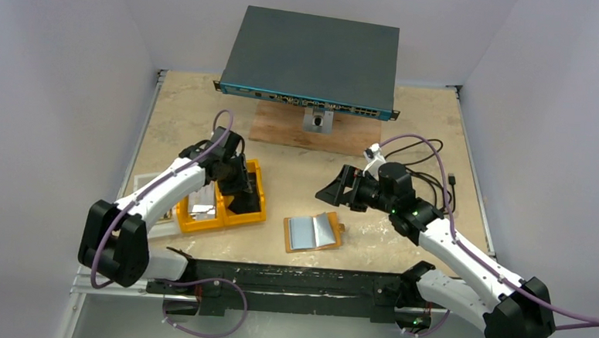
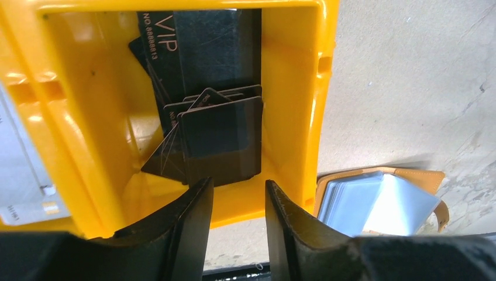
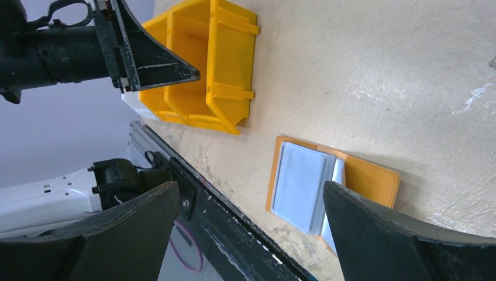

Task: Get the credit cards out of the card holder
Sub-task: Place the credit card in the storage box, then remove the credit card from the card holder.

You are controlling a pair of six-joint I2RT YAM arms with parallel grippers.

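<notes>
The tan card holder (image 1: 340, 230) lies open on the table near the front edge, with grey-silver plastic sleeves (image 1: 312, 232) in it. The right wrist view shows the stack of plastic sleeves (image 3: 301, 184) on the holder's tan flap (image 3: 371, 178). My left gripper (image 1: 240, 201) hangs over the right compartment of the yellow tray (image 1: 258, 184). It is open (image 2: 237, 182) with nothing between its fingers, and several dark cards (image 2: 219, 140) lie in the compartment below. A light card (image 1: 202, 204) sits in the left compartment. My right gripper (image 1: 328, 190) hovers wide open (image 3: 250, 187) above and behind the holder.
A grey network switch (image 1: 310, 57) rests on a wooden block (image 1: 283, 133) at the back. Black cables (image 1: 429, 156) lie at the right. A white tray sits left of the yellow tray. A black rail (image 1: 290, 281) runs along the near edge.
</notes>
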